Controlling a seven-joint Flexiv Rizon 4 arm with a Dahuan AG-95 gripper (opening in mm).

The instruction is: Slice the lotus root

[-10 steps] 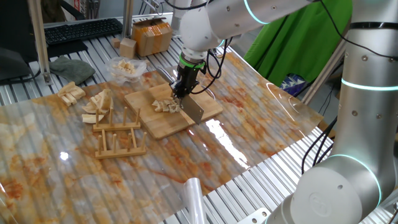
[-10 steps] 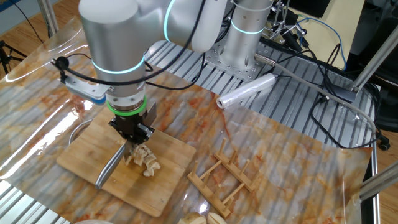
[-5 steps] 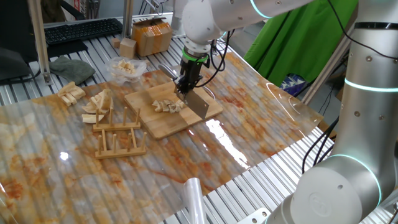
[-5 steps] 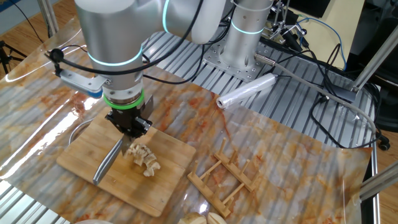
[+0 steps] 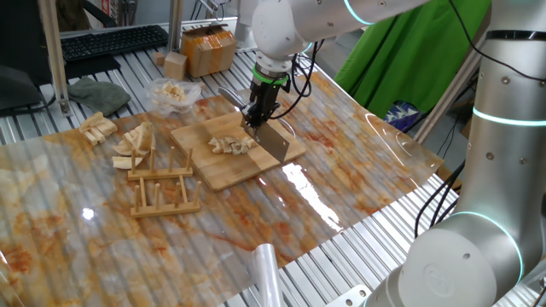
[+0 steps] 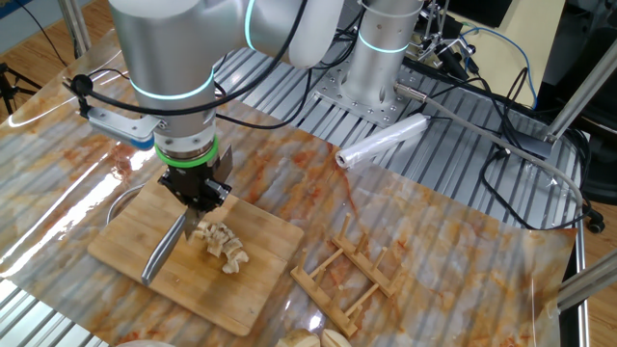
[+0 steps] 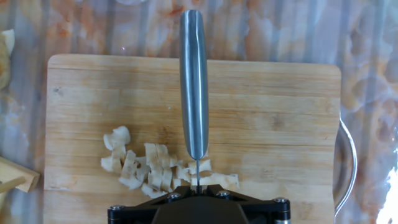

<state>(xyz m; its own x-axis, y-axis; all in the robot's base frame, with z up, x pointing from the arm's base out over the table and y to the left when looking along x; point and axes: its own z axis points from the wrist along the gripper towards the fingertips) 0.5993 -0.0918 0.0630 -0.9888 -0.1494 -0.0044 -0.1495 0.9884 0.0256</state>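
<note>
The lotus root (image 5: 229, 145) (image 6: 223, 247) (image 7: 152, 169) is a cluster of small cream cut bits lying on the wooden board (image 5: 215, 170) (image 6: 258, 281) (image 7: 273, 112). My gripper (image 5: 255, 121) (image 6: 200, 204) (image 7: 196, 186) is shut on a knife (image 5: 272, 145) (image 6: 162, 254) (image 7: 193, 87) and hangs over the board. The blade stands edge down just beside the right end of the cluster. In the hand view the steel handle points away from me across the board, and the jaws pinch the thin blade.
A wooden rack (image 5: 162, 183) (image 6: 349, 278) stands beside the board, with larger tan wedges (image 5: 133, 145) behind it. A clear bowl of pale bits (image 5: 173, 92), a cardboard box (image 5: 207, 49), a plastic-wrap roll (image 5: 266, 271) (image 6: 382, 143) and a metal ring (image 7: 348, 168) at the board's edge.
The arm has lifted a little and shifted sideways, carrying the knife off the pieces towards the cluster's end. The cut bits have stayed in place.
</note>
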